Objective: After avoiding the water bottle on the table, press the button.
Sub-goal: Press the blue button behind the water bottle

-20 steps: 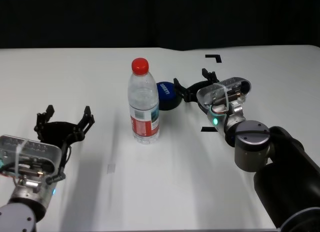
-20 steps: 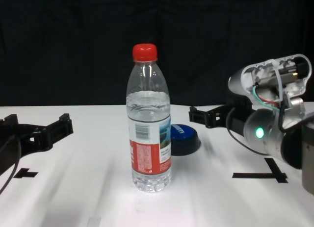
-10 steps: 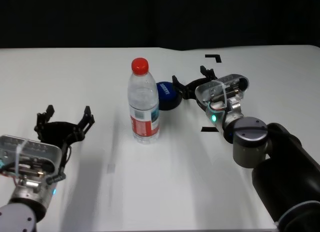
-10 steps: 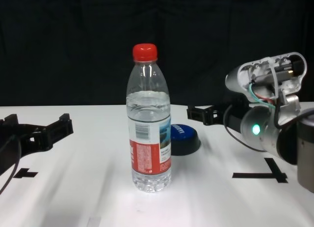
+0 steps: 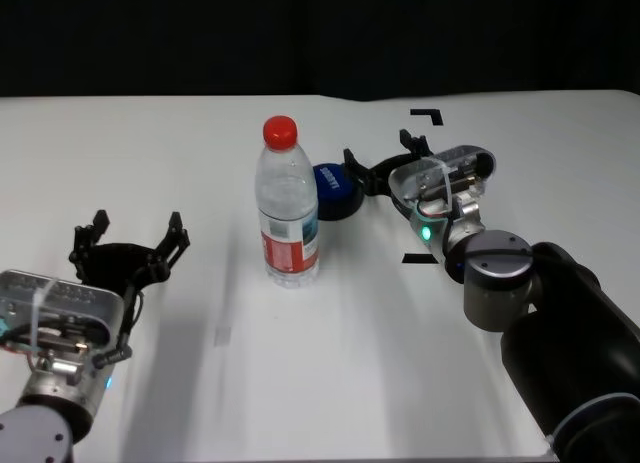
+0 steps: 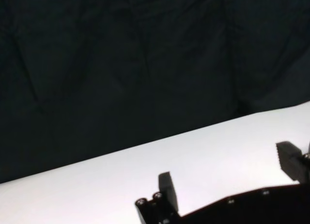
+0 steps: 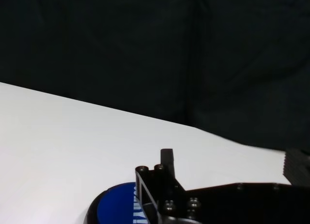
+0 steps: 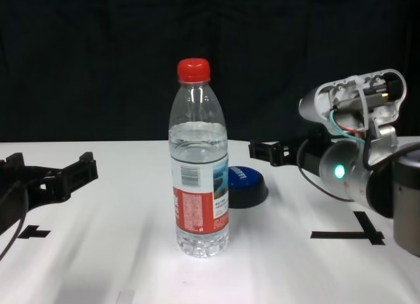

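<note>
The water bottle (image 5: pixel 288 209) stands upright near the middle of the white surface (image 5: pixel 330 373), red cap on, with nothing touching it. The button (image 5: pixel 334 189) sits just behind the bottle and to its right, partly hidden by it in the chest view. The right gripper (image 5: pixel 383 167) is positioned on the far side of the bottle's right flank, low over the surface and just beside the button on its right; its fingers are spread apart and hold nothing. In the right wrist view the blue dome (image 7: pixel 121 204) lies directly under the near finger, but contact cannot be confirmed: from the chest view the finger tips appear to sit above the dome, not on it. Assessment: the avoidance portion appears essentially complete, since the arm has a clear path round the bottle and the bottle is undisturbed. The press itself is judged not yet made; what remains is a short shift over the dome and a downward push. The left gripper (image 5: pixel 128 245) is parked at the near left, well apart from both items, fingers spread and empty.
</note>
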